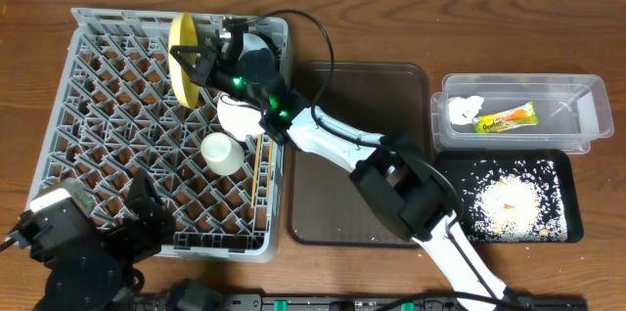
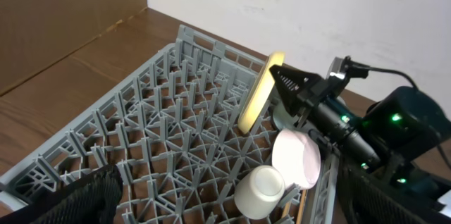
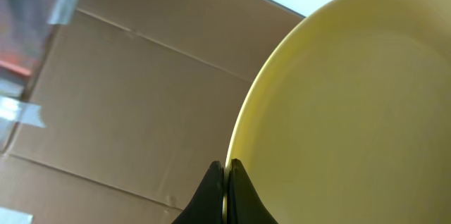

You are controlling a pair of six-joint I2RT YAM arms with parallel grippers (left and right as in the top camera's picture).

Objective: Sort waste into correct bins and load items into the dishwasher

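From above, the grey dish rack (image 1: 98, 106) fills the left of the table, and the yellow-green plate (image 1: 181, 27) stands on edge among the pegs at its far side. The right gripper (image 1: 189, 59) reaches in from the right, its fingers shut tight on the plate's rim. Just right of the plate a light blue bowl (image 1: 259, 57) shows partly behind the arm. Nearer lie the white bowl (image 1: 238, 117), the small pale cup (image 1: 223, 152) and the chopsticks (image 1: 258, 176), which run along the rack's right edge. The left gripper (image 1: 155, 213) sits over the rack's near left corner with its fingers spread wide and nothing between them. The brown serving tray (image 1: 333, 203) lies right of the rack. At the far right is the clear tub (image 1: 577, 96), holding the napkin (image 1: 465, 109) and the snack wrapper (image 1: 506, 117). Near it, the black tray (image 1: 558, 218) holds the rice scraps (image 1: 509, 199). In the left wrist view, the left arm's dark fingers (image 2: 84, 196) frame the bottom corners well apart. Beyond them the plate stands upright in the rack, its top edge pinched by the right gripper, with the white bowl and cup to the near right. In the right wrist view, the plate's yellow face fills the right side, and the two black fingertips (image 3: 215, 189) close on its thin rim, with brown cardboard (image 3: 127, 97) behind.
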